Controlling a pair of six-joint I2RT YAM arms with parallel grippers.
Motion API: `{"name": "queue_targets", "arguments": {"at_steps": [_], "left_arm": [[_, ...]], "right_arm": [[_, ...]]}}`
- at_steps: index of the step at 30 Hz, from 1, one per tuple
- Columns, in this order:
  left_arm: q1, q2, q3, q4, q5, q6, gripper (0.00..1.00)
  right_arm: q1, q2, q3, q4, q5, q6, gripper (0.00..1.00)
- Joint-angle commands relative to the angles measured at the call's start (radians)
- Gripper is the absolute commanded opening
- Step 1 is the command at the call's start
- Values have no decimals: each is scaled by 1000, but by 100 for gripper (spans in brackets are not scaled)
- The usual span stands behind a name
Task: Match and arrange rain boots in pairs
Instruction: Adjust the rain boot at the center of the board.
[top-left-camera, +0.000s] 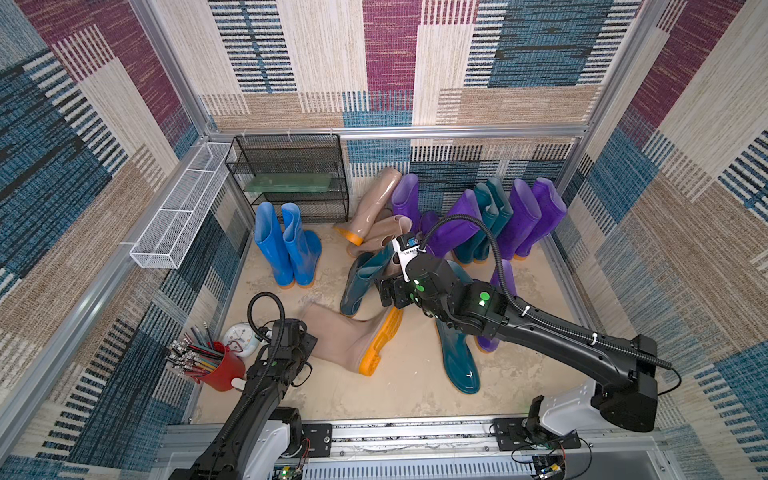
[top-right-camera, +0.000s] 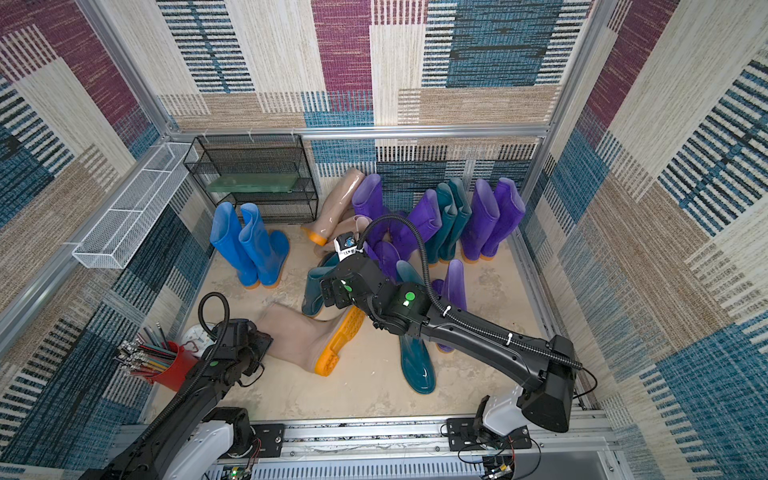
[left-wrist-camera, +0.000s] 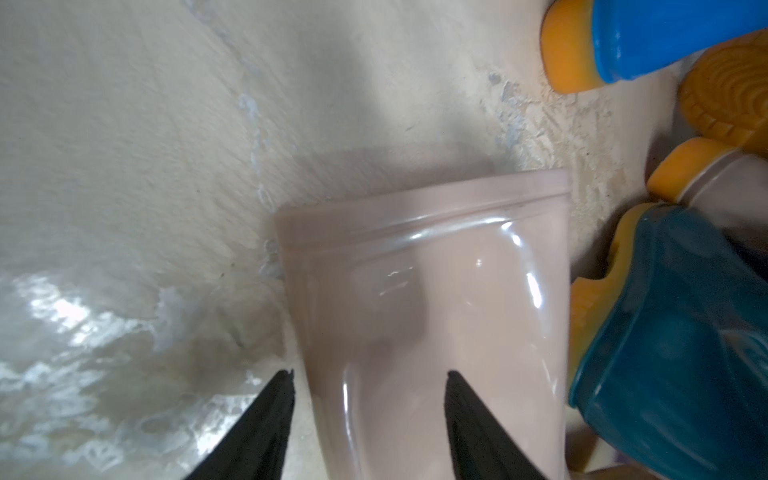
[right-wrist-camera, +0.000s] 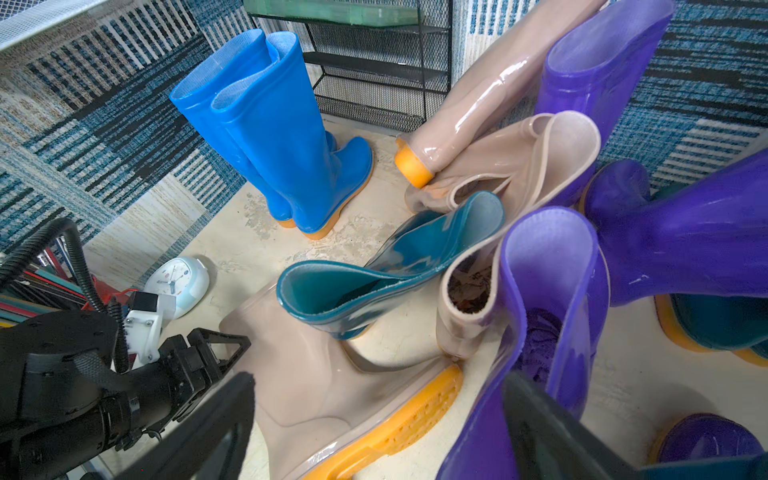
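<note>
Fingers (left-wrist-camera: 266, 428) spread, the left gripper (left-wrist-camera: 368, 374) straddles the toppled beige boot (left-wrist-camera: 424, 291) near the blue pair (top-left-camera: 299, 249), probably to right it.

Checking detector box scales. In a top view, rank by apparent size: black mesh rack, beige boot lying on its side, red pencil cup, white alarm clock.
1. black mesh rack
2. beige boot lying on its side
3. red pencil cup
4. white alarm clock, partly hidden behind the left arm, so cup versus clock is unsure.
</note>
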Motion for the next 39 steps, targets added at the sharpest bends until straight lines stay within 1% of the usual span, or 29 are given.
{"name": "queue_targets", "arguments": {"at_steps": [1, 4, 6, 7, 9, 10, 11, 13, 14, 17, 22, 26, 27, 31, 34, 39], "left_arm": [[5, -29, -13, -22, -43, 21, 70], [18, 1, -30, 20, -32, 28, 70], [32, 55, -27, 59, -11, 32, 66], [38, 86, -28, 92, 1, 41, 61], [47, 136, -27, 139, 11, 55, 46], [51, 158, -26, 159, 13, 67, 37], [54, 173, -20, 168, 16, 82, 25], [55, 190, 2, 152, 24, 109, 4], [54, 192, 28, 117, 34, 124, 0], [53, 156, 83, 73, 78, 159, 0], [51, 18, 213, -83, 109, 243, 0], [36, -68, 290, -142, 220, 330, 0], [22, -89, 305, -153, 248, 351, 0], [-59, -168, 333, -141, 364, 440, 0], [-114, -245, 320, -103, 437, 466, 0], [-202, -316, 306, -64, 497, 477, 0]], "right_arm": [[1, -13, -18, 35, 9, 4, 96], [1, -17, -25, 37, 8, 6, 96], [2, -21, -30, 37, 10, 8, 96], [1, -23, -31, 36, 9, 7, 96], [1, -28, -33, 30, 8, 13, 96], [0, -31, -36, 28, 10, 14, 96], [1, -36, -38, 26, 12, 14, 96], [1, -47, -48, 28, 16, 14, 96], [1, -53, -55, 30, 22, 15, 96], [1, -73, -78, 48, 26, 8, 96], [0, -92, -85, 52, 28, 9, 96], [2, -104, -86, 44, 37, 5, 96], [-32, -109, -86, 44, 37, 5, 96], [-47, -124, -92, 43, 33, 3, 96], [-54, -134, -93, 39, 35, 2, 96], [-58, -166, -115, 47, 41, -2, 96]]}}
